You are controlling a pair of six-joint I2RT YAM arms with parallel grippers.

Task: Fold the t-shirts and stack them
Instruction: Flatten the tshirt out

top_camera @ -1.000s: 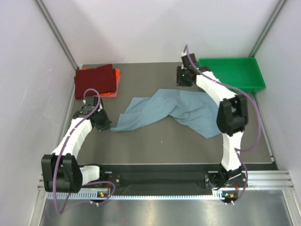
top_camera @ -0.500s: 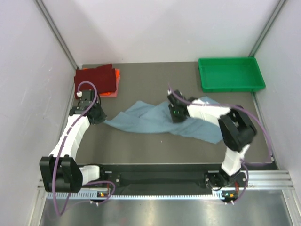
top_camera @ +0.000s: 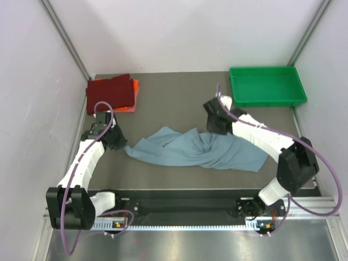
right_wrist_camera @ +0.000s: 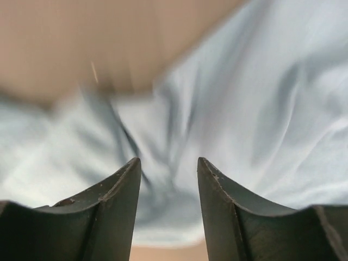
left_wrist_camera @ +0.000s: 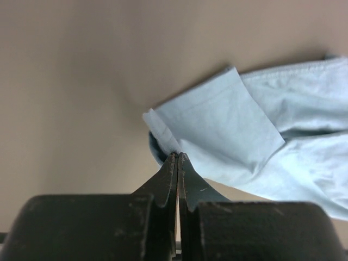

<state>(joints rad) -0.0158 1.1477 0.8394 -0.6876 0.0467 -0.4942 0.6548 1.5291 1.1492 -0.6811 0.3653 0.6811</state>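
Grey-blue crumpled cloth t-shirt (top_camera: 217, 152) sprawls across the dark table (top_camera: 174, 92) in the top view; a dark red folded t-shirt (top_camera: 110, 91) lies on an orange folded t-shirt (top_camera: 135, 89), far left. Left wrist view: the left gripper (left_wrist_camera: 178, 159) is clamped on the grey-blue shirt's corner. Right wrist view: the right gripper (right_wrist_camera: 168, 166) holds its jaws apart over that cloth.

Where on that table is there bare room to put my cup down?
Bare table lies at the far side, between the dark red t-shirt and the green tray, and along the near edge, in front of the grey-blue t-shirt. The middle is crowded: that shirt, the left tool and the right tool.
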